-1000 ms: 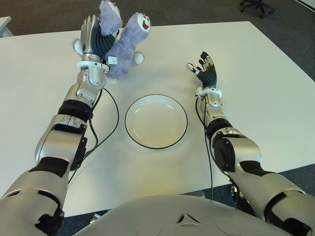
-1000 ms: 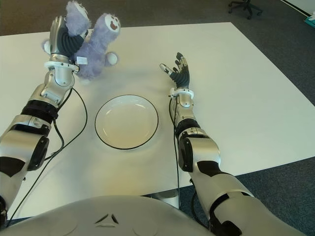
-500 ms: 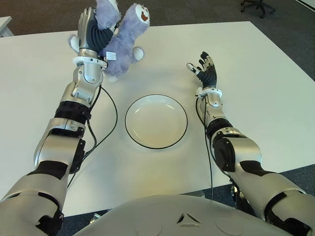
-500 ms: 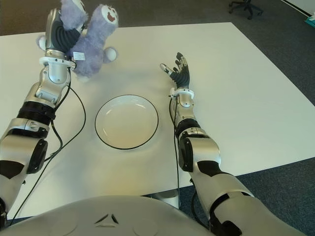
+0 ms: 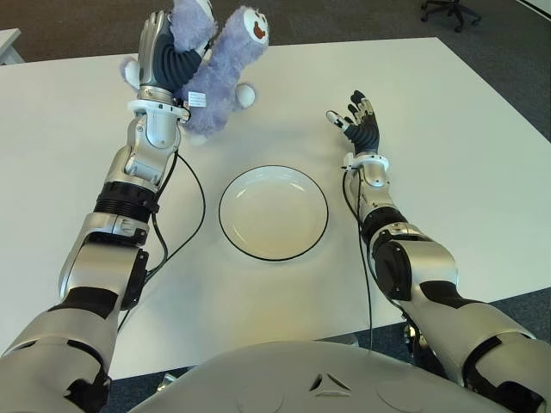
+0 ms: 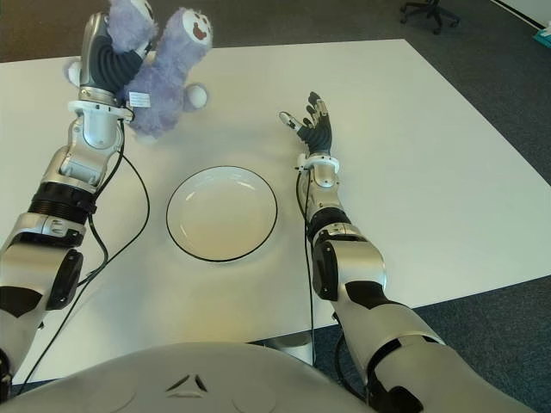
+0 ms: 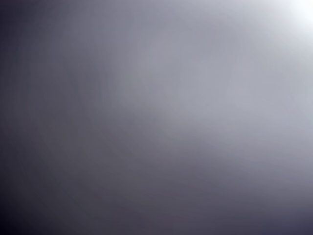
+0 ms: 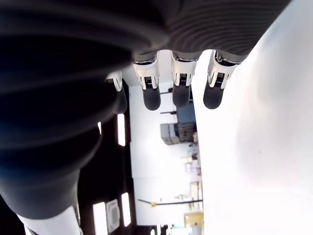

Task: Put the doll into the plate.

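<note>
A fluffy purple doll (image 5: 225, 69) with white foot soles and white paws is held up at the far left of the table, clear of the tabletop. My left hand (image 5: 170, 58) is shut around one of its legs, fingers curled into the plush. The white plate (image 5: 273, 212) with a dark rim lies bare in the middle of the table, nearer to me and to the right of the doll. My right hand (image 5: 358, 119) shows to the right of the plate, fingers spread and holding nothing. The left wrist view is filled with grey blur.
The white table (image 5: 448, 155) stretches wide to the right and front. A black cable (image 5: 195, 225) runs along my left arm beside the plate. An office chair (image 5: 449, 10) stands on the dark floor beyond the far right corner.
My left hand lifted the doll higher and farther from me, then shifted slightly right. The right hand has not moved.
</note>
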